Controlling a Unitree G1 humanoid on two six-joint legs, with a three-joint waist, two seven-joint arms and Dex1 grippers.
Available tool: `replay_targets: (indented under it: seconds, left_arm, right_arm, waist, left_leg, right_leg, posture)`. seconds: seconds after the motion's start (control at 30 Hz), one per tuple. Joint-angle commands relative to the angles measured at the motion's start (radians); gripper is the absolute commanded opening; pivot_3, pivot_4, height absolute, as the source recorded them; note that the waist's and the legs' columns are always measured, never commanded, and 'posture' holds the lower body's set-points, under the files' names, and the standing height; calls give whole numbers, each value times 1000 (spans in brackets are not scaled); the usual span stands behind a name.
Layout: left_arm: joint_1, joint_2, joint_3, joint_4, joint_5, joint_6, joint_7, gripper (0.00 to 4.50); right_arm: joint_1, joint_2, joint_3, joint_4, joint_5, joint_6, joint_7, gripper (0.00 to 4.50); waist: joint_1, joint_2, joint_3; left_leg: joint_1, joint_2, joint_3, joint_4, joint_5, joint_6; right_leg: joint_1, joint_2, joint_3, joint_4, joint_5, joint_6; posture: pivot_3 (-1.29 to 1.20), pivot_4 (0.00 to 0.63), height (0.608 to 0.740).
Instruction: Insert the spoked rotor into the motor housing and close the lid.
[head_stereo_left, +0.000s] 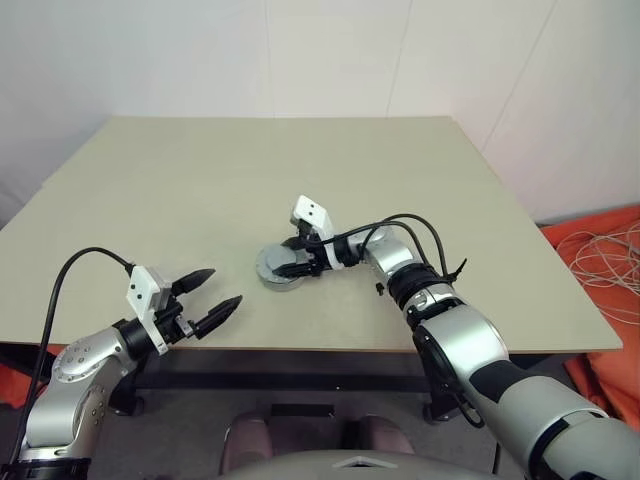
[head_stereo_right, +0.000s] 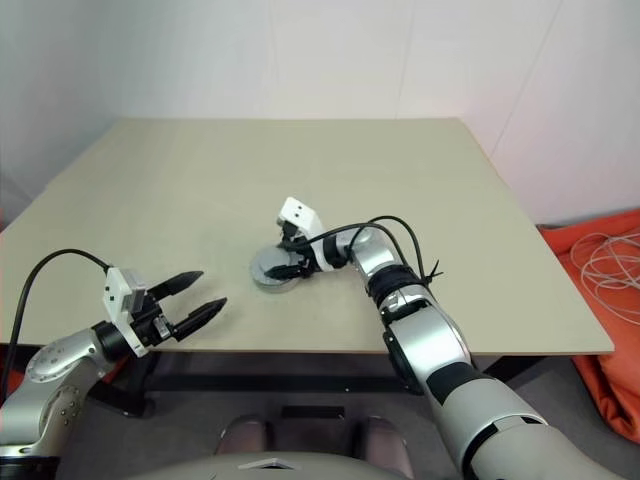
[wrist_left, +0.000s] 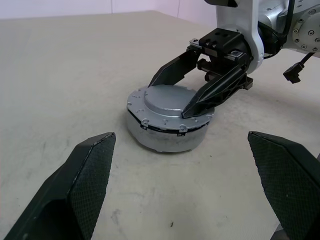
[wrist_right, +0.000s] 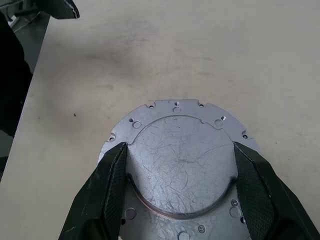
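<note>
Nearest to us, the left gripper (head_stereo_left: 213, 307) hangs over the table's near edge with its fingers spread wide and nothing between them. It points toward the assembly but stands well apart from it.

We find the right gripper (head_stereo_left: 300, 256) at the assembly itself. Its two fingers (wrist_left: 175, 70) straddle the raised round boss of the lid (wrist_right: 182, 165), one on either side, touching or just beside its edge; we read this as a grasp on the lid. The lid lies flat on the motor housing (wrist_left: 167, 137), near the middle of the table (head_stereo_left: 150, 200), with a thin dark seam between them. The spoked rotor we judge to be enclosed beneath.

The lid is round, so it has no long axis; its axis stands upright. The right arm is the nearer. We judge that the coming move is the right gripper opening to release the lid.
</note>
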Motion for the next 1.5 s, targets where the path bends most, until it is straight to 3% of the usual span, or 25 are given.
replay_targets:
  seconds: [0.03,1.27,1.5]
  left_arm:
    - [-16,0,0,-18,-12,-7,-4,4500]
    - [-30,-4,-11,-6,-2,-10,9,4500]
    - [-94,15,-11,-28,-14,130,109,4500]
  right_arm:
    - [-21,1,-11,-21,7,-4,0,3106]
    - [0,-17,69,12,-83,-6,-24,3106]
    - [8,-18,78,37,-88,-14,-30,3106]
  waist:
    - [0,0,0]
    - [0,0,0]
    - [1,0,0]
  left_leg:
    - [0,0,0,0,0,0]
    - [0,0,0,0,0,0]
    - [2,0,0,0,0,0]
  right_leg:
    - [0,0,0,0,0,0]
    - [0,0,0,0,0,0]
    - [1,0,0,0,0,0]
  posture:
    - [0,0,740]
    - [0,0,740]
    - [0,0,740]
